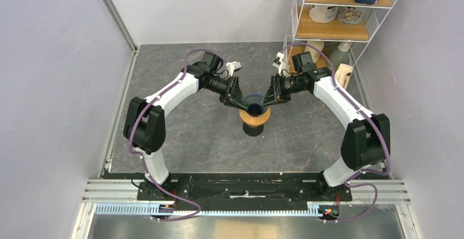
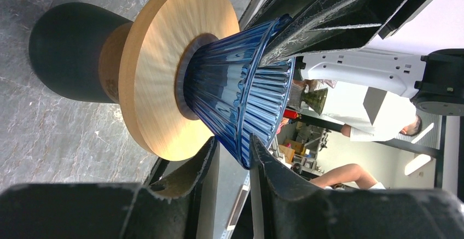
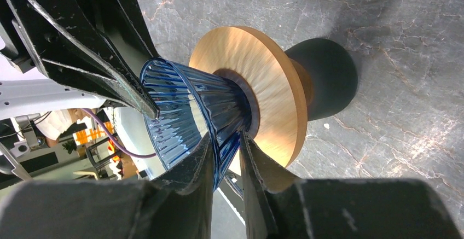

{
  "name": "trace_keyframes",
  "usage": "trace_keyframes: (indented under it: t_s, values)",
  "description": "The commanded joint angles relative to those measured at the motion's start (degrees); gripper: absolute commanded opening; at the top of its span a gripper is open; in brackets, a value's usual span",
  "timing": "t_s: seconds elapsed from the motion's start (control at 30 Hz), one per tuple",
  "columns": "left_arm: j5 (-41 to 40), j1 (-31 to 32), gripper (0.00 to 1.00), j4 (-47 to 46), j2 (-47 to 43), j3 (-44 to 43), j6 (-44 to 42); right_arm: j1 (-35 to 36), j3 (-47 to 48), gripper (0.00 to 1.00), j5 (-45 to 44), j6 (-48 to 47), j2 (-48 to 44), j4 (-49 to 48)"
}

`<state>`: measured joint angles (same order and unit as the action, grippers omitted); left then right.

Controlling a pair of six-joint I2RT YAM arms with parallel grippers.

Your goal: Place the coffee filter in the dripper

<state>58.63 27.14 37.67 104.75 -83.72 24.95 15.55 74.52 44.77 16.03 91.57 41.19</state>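
Top view, centre of frame: you are holding the blue cone with its narrow foot seated in the dripper's wooden ring (image 1: 255, 120), which is sitting on the dark vessel (image 1: 253, 131).

- **Left gripper** (image 2: 234, 147): it is clamping the cone's rim wall, one finger inside and one outside.
- **Right gripper** (image 3: 225, 140): it is doing likewise on the opposite side.
- **Coffee filter:** I cannot pick it out for certain in any view, so I cannot tell where it is lying.

Judgement: you are steadying the cone, and whether the filter is already placed I cannot tell. The next move is depending on that.

The cone's long axis is standing upright, mouth up. In the left wrist view it is running across the frame, mouth to the right.
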Motion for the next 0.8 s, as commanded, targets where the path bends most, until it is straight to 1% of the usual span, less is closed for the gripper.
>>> trace_keyframes:
  t_s: [0.0,0.23,0.33,0.53,0.77]
  values:
    - [-3.3,0.6,0.34,3.5,2.0,-0.1,-6.0,-0.6,0.0,0.31,-6.0,-3.2,1.8,-1.8]
    - [-1.6,0.6,0.44,3.5,1.0,-2.2,-5.7,-0.6,1.9,0.35,-3.9,-2.4,0.7,-1.4]
    - [-0.6,0.7,0.46,2.8,0.7,-3.1,-4.8,-0.7,2.5,0.38,-3.2,-2.3,0.0,-1.0]
    - [0.4,0.7,0.47,0.6,-0.8,-3.5,-2.6,-0.6,3.9,0.45,-1.7,-2.4,-1.0,0.2]
    - [0.9,1.0,0.48,0.5,-1.9,-3.4,-2.3,-0.6,5.0,0.49,-0.9,-3.3,-2.2,2.5]
